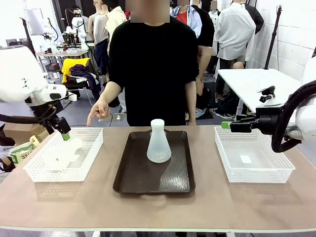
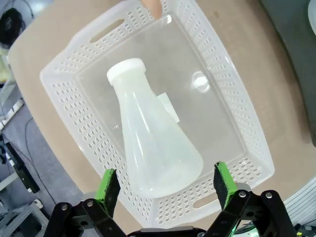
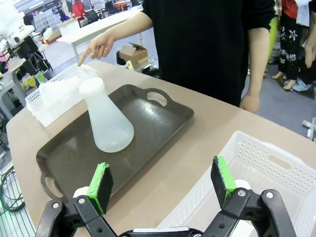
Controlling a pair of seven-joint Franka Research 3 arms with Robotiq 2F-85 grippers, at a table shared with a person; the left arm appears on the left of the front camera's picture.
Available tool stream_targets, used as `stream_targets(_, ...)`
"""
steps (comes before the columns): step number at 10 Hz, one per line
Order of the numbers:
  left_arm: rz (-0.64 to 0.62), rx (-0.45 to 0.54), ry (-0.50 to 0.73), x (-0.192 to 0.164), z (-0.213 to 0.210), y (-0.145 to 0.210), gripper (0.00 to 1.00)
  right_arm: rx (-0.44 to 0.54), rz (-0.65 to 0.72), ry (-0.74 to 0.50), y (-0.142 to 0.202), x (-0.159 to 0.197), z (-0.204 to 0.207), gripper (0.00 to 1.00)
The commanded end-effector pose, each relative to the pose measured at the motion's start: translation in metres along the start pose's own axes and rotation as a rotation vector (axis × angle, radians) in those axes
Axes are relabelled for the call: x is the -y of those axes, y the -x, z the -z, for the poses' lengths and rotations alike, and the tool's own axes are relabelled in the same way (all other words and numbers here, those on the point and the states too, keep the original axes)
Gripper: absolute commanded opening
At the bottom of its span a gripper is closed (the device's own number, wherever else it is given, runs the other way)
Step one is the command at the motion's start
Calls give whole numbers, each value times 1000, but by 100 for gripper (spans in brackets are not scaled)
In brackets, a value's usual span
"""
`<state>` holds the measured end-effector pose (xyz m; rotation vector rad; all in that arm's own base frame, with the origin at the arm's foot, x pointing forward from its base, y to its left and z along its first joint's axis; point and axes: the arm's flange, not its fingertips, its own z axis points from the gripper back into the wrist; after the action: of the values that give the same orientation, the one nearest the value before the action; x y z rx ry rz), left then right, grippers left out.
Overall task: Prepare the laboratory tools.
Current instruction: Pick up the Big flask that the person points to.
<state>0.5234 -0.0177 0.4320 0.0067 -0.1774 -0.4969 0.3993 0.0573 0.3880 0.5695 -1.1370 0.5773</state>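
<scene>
Flask (image 1: 159, 143), a frosted translucent cone with a narrow neck, upright on smooth dark brown tray (image 1: 133, 173). Second flask (image 2: 153, 143) on its side in perforated white left basket (image 2: 64, 103). Left gripper (image 2: 167, 183) above it, green pads spread wide, nothing held. Right gripper (image 3: 163, 185) equally agape, empty, over right basket (image 3: 256, 148) rim. Person's hand (image 1: 98, 111) points one finger at left basket.

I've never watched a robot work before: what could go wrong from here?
The flask lies on its side in the left basket; smooth and round, it may slip from the open left gripper as it closes. The person's hand points at that basket, so the gripper might bump it.
</scene>
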Motion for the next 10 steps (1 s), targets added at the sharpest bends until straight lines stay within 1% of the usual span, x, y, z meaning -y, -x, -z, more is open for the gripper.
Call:
stream_targets(1, -33, 3, 22, -13, 14, -15, 100, 5, 9, -5, 1, 0, 1, 100)
stream_targets(3, -49, 26, -33, -17, 34, -25, 100, 5, 9, -5, 1, 0, 1, 100)
stream_targets(6, -56, -4, -23, -20, 60, -49, 100, 5, 9, -5, 1, 0, 1, 100)
stream_targets(10, -96, -43, -28, -31, 88, -67, 100, 5, 9, -5, 1, 0, 1, 100)
